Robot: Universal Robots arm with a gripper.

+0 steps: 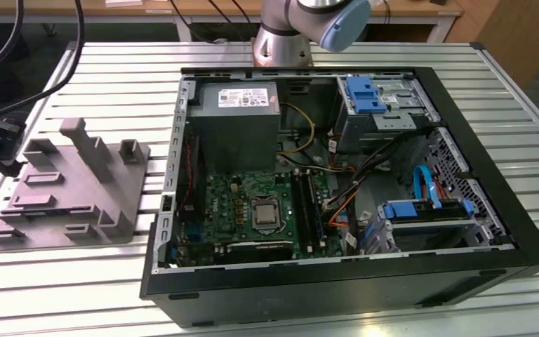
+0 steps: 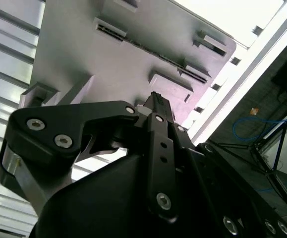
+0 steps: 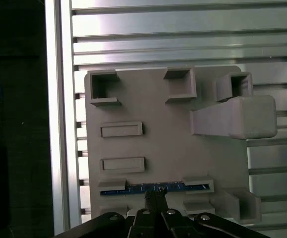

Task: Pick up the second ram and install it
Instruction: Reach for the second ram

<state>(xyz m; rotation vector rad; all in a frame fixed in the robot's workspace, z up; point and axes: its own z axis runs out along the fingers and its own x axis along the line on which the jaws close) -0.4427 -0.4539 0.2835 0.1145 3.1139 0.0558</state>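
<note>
The end effector (image 3: pixel 155 197), black metal with bolted links, has its two narrow fingers drawn tight together. In the first wrist view their tips meet right at the middle of the second ram (image 3: pixel 173 187). I cannot tell whether they actually pinch its edge. The ram shows as a thin dark-blue strip standing on its long edge, seated in a slot of the holder tray (image 3: pixel 168 139) between two small raised brackets.

In the second wrist view the fingers taper to a blunt point (image 2: pixel 155 96) close over the tray (image 2: pixel 84 54).

The tray is a flat slab of matte grey plastic with rounded corners. It carries shallow rectangular pockets, square open sockets and one thick post with a rounded block-like head (image 3: pixel 237 116).

It lies on a worktop (image 3: pixel 183 29) of ribbed, shiny aluminium slats with dark grooves between them.

In the exterior view the tray (image 1: pixel 64 189) sits towards the exterior view's left. Just beside it, on the same worktop (image 1: pixel 110 56), is an open black computer case (image 1: pixel 344 281) lying on its side.

Inside the case lies a green motherboard (image 1: pixel 222 203) with long black slots. Beyond that is a plain grey metal power box (image 1: pixel 236 126), with blue plastic drive clips (image 1: pixel 368 91) and loose cable bundles.

Behind the case rises the arm's base (image 1: pixel 283 38), smooth silver with a pale blue cap.
</note>
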